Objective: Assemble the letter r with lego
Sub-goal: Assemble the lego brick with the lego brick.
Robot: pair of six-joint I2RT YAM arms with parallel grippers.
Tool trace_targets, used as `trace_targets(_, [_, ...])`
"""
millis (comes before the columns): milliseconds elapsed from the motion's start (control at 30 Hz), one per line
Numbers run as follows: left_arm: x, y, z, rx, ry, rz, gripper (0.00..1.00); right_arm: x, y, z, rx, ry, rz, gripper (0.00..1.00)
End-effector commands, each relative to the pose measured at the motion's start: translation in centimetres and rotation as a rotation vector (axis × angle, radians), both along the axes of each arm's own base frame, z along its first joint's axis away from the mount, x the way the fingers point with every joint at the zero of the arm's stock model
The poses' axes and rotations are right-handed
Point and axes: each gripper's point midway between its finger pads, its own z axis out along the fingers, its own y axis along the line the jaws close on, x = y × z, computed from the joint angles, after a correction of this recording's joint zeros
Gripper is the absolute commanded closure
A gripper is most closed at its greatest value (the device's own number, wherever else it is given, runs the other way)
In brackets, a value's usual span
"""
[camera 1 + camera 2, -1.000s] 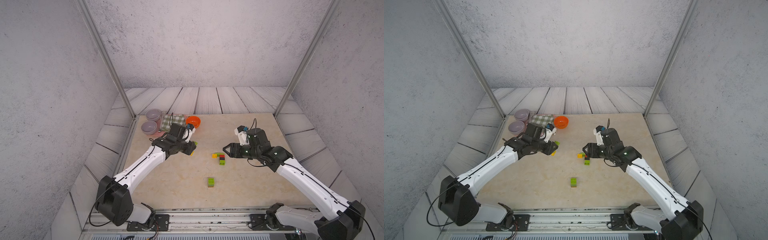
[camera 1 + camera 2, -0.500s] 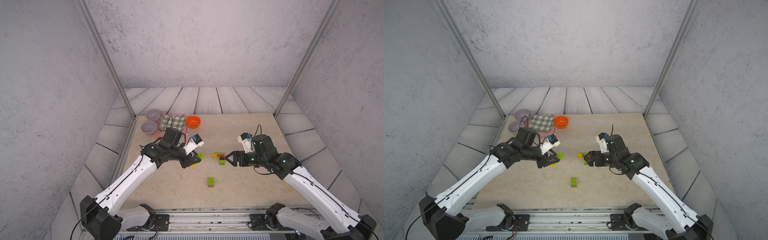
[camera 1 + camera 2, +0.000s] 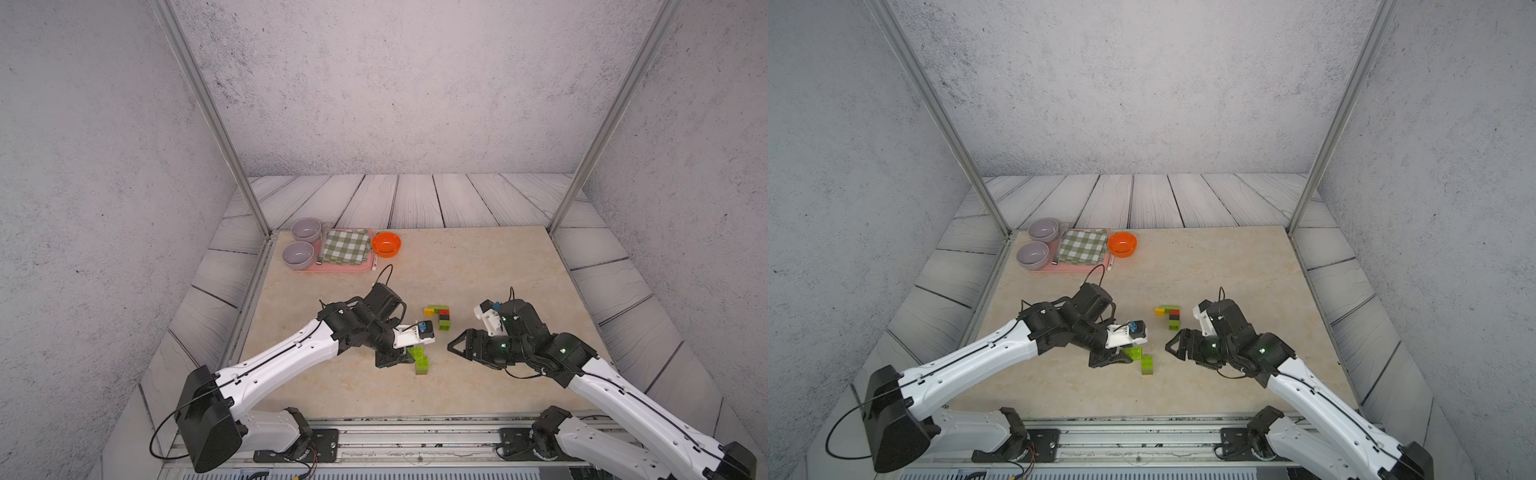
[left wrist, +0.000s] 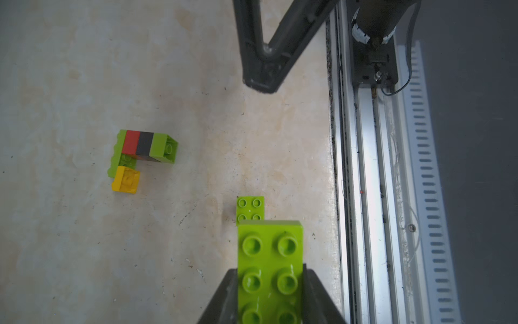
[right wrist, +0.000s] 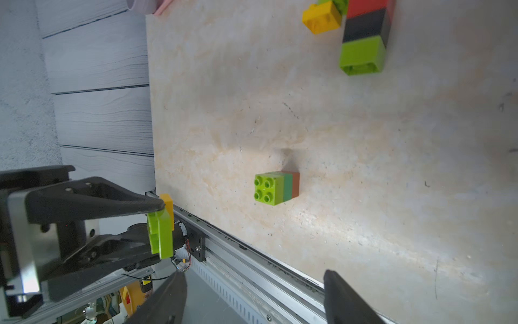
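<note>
My left gripper is shut on a long lime lego brick, studs up. A yellow piece sits on that brick's underside. The brick's free end hangs well above a small stack of lime, dark green and brown lego near the table's front. A partly built piece of yellow, lime, red and black lego lies flat behind it. My right gripper stands open and empty, to the right of the stack, pointing at it.
A pink tray at the back left holds two grey bowls and a checked cloth. An orange bowl stands beside it. The metal rail runs along the table's front edge, close to both grippers.
My left arm has swung from the back left toward the front centre, carrying the long lime brick to the small stack. My right gripper has moved toward the front too, its jaws now open.
</note>
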Motion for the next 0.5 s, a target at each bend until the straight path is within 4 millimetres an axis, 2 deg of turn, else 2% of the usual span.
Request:
trace_targets(0, [1.2,-0.7,-1.5,0.025,-0.058,-0.012,1.0,-0.2,0.8,-0.9,0.071,0.074,-0.024,0.21])
trace_targets(133, [1.3,-1.6,-3.5,0.061,-0.03,-0.031,1.0,0.0,1.6,-2.8,0.158,0.136,-0.031,0.23])
trace_targets(233, [1.4,-1.9,-4.5,0.087,-0.016,-0.039,1.0,0.4,1.4,-3.9,0.187,0.163,-0.05,0.25])
trace_targets(467, [1.1,-2.0,-6.1,0.158,-0.023,-0.063,1.0,0.8,1.1,-5.1,0.169,0.186,-0.062,0.27])
